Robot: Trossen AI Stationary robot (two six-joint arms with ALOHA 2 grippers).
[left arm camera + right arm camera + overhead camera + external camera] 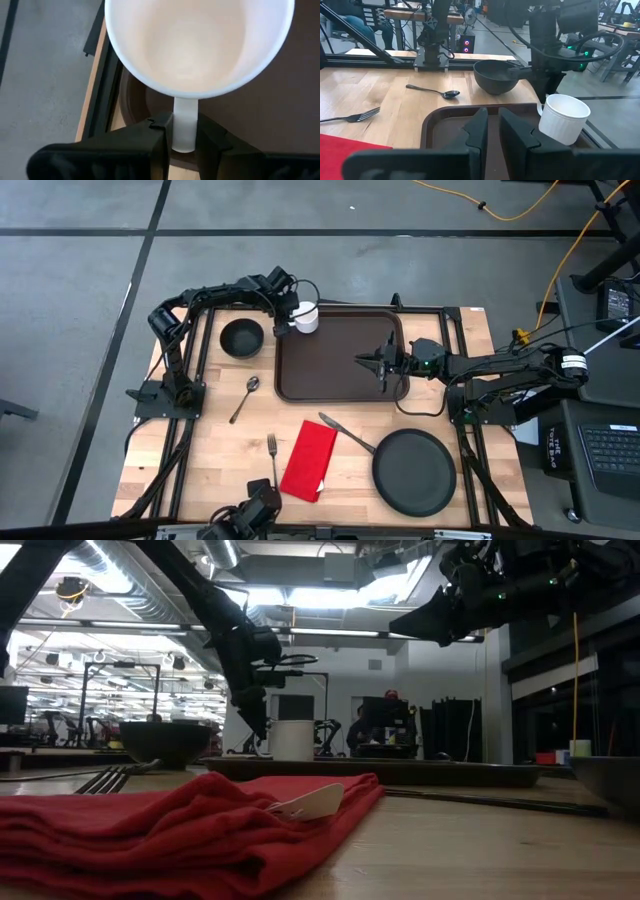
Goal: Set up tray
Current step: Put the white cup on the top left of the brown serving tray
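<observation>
The left claw clamps the white mug's handle at the brown tray's ten o'clock corner, while the right claw hovers together at three o'clock.

The wooden table carries tray, bowl, spoon, fork, napkin, knife, plate.

Tabletop count
One dark brown rectangular tray, one white ceramic mug, one black bowl, one round black plate, one red cloth napkin, one metal spoon, one metal fork, one metal knife.

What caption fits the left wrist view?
Left gripper shut on the white mug's handle, holding it over the brown tray's corner.
</observation>
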